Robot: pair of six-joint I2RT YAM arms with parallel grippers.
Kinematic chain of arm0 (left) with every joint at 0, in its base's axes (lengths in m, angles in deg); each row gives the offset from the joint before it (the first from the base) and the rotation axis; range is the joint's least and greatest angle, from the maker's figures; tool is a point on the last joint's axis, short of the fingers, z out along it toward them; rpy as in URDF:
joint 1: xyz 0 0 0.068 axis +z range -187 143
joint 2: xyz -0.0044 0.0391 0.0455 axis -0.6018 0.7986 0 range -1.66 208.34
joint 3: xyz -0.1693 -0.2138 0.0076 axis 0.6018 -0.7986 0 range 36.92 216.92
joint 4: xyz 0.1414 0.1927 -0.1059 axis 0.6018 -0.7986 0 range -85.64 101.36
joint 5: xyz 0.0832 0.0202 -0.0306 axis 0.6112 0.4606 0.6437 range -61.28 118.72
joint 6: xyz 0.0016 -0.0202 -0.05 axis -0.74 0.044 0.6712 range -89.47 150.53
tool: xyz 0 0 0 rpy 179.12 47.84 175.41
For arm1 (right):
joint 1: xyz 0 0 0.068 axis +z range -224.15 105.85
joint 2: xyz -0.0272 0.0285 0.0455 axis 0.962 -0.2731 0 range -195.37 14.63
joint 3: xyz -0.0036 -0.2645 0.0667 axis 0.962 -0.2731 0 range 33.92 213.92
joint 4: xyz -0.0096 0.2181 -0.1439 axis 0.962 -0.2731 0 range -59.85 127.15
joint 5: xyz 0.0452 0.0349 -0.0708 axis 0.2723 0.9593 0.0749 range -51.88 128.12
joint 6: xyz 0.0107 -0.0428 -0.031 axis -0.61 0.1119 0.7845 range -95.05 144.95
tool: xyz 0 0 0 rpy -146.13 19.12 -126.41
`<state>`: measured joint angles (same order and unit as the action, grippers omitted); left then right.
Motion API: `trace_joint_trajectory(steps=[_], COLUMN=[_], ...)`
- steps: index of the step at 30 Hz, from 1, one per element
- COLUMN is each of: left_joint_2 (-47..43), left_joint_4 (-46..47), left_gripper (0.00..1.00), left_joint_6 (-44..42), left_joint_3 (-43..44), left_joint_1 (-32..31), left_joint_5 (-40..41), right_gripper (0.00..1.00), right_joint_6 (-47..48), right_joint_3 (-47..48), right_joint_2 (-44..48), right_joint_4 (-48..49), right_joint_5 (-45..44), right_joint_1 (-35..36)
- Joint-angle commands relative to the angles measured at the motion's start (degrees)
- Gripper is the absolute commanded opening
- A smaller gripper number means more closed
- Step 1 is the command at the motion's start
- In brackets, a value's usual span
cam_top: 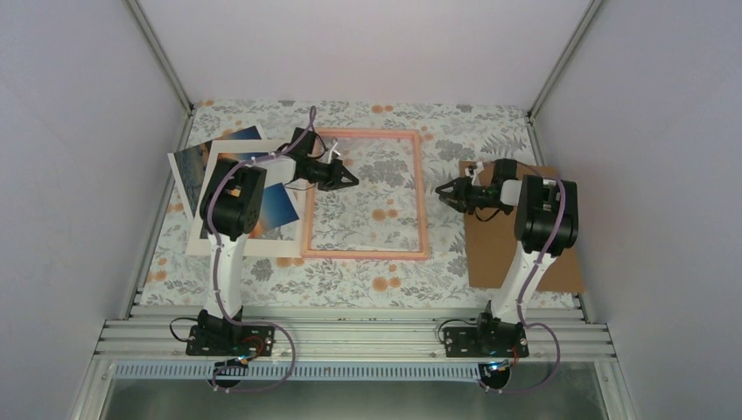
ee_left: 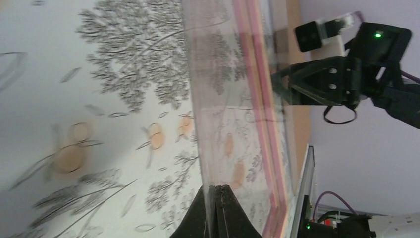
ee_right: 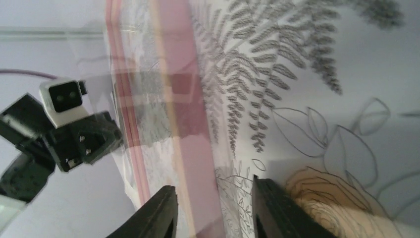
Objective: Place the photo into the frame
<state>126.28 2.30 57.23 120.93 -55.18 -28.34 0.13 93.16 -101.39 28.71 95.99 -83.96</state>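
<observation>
White walls on three sides, floral-cloth desk [cam_top: 367, 280] below; read it left to right.

Far left: the photo [cam_top: 191, 168] lies flat on the desk, tilted, mostly under a cream mat board [cam_top: 271, 245]; you can see its blue upper corner past the mat's edge, and more blue and orange through the mat's window; it is outside the frame, just beside its left edge.

Your left hand [cam_top: 352, 179] reaches in over the frame's left side; it is clenched, fingertips [ee_left: 223, 213] pressed together; a clear sheet edge runs down to the tips in the left wrist view; you cannot tell from this whether it is pinched.

Centre: the frame [cam_top: 423, 201], pink and thin-edged, with the cloth pattern showing through its pane.

Your right hand [cam_top: 440, 190] sits at the frame's right edge, pointing left; it is released, fingers [ee_right: 272, 208] apart; the pink rail passes between them in the right wrist view; the near finger is close beside the rail, and contact cannot be read.

Far right: a brown backing board [cam_top: 490, 262] lies flat under the right arm, apart from the frame.
</observation>
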Motion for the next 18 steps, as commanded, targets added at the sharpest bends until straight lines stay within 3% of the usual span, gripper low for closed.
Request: trace_joint_trajectory(steps=[1,5,8,18], left_joint_2=[-3.5,-2.6,-2.4,-1.7], left_joint_4=[-4.8,-7.8,-10.5,-15.2], left_gripper=[0.02,0.02,0.02,0.02], left_joint_6=[-4.1,-5.6,-7.3,-9.0], left_joint_3=[0.3,1.0,1.7,3.1], left_joint_1=[2.1,3.4,4.0,5.1], left_joint_5=[2.8,2.5,2.6,1.3], right_gripper=[0.43,0.61,0.69,0.59], right_joint_6=[5.9,12.1,15.9,21.0], right_joint_3=[1.3,3.0,3.7,3.5], right_joint_2=[1.0,3.1,4.6,6.5], right_joint_4=[-6.3,-11.1,-14.0,-17.4], right_joint_5=[-4.9,-8.4,-9.1,-8.9], right_joint_1=[0.0,0.0,0.0,0.6])
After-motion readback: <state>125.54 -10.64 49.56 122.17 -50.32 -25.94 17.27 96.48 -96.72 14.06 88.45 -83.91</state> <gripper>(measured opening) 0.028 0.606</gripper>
